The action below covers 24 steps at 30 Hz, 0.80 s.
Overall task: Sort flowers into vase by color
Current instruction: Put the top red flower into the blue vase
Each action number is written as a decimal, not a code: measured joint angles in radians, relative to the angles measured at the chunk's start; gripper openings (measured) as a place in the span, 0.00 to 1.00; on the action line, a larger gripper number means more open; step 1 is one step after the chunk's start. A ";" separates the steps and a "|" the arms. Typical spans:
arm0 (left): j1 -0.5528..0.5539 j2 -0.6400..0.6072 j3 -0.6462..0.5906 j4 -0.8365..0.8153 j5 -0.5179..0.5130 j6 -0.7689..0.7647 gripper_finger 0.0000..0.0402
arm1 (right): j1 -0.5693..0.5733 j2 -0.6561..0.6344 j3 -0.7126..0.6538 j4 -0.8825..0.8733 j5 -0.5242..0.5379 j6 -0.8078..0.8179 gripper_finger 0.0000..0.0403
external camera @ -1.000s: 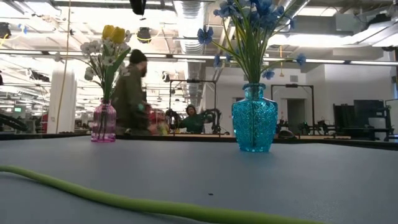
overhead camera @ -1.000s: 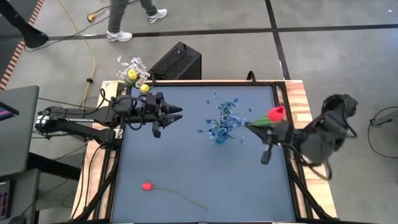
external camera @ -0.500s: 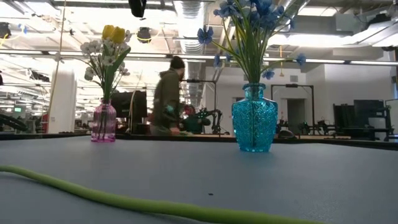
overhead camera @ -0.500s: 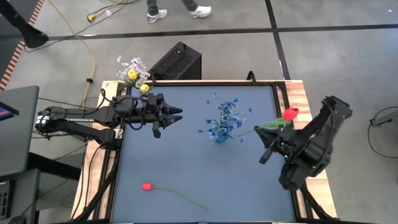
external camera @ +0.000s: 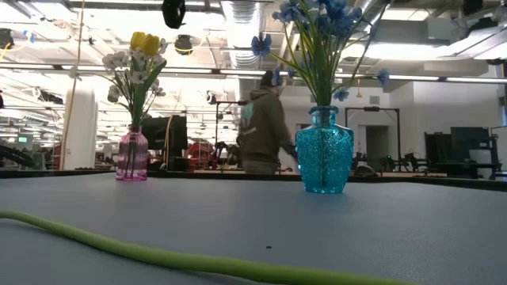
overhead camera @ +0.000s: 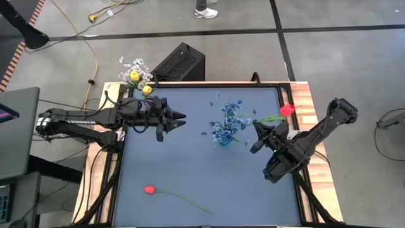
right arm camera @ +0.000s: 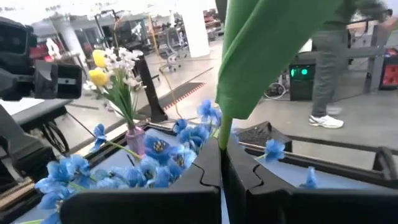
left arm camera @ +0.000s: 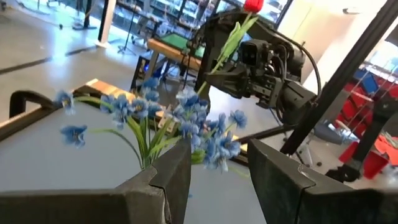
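Red tulip [overhead camera: 286, 109] in the right tool [overhead camera: 257, 130] has swung back toward the table's far edge.

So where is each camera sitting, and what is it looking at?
High view: above the table, looking straight down; both arms show, the right gripper shut on a red tulip.
Low view: at tabletop height, facing the blue vase; no arm shows.
Left wrist view: past its own open fingers at the blue flowers.
Right wrist view: over its fingers.
All four share the blue flowers.
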 joint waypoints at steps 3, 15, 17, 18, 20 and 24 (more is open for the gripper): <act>0.000 0.000 0.000 -0.017 0.002 0.000 0.36 | 0.000 0.001 -0.049 0.070 0.027 0.031 0.06; 0.020 0.000 0.000 -0.021 0.002 -0.001 0.36 | -0.026 0.004 -0.167 0.354 0.049 -0.046 0.06; 0.025 0.000 0.000 -0.021 0.009 -0.002 0.36 | -0.034 0.004 -0.172 0.364 0.050 -0.048 0.06; 0.026 0.000 0.000 -0.021 0.016 -0.002 0.36 | -0.038 0.004 -0.177 0.364 0.049 -0.048 0.06; 0.026 0.000 0.000 -0.021 0.020 -0.004 0.36 | -0.043 0.004 -0.182 0.368 0.048 -0.048 0.06; 0.026 0.000 0.000 -0.022 0.021 -0.018 0.36 | -0.045 0.004 -0.206 0.419 0.040 -0.051 0.06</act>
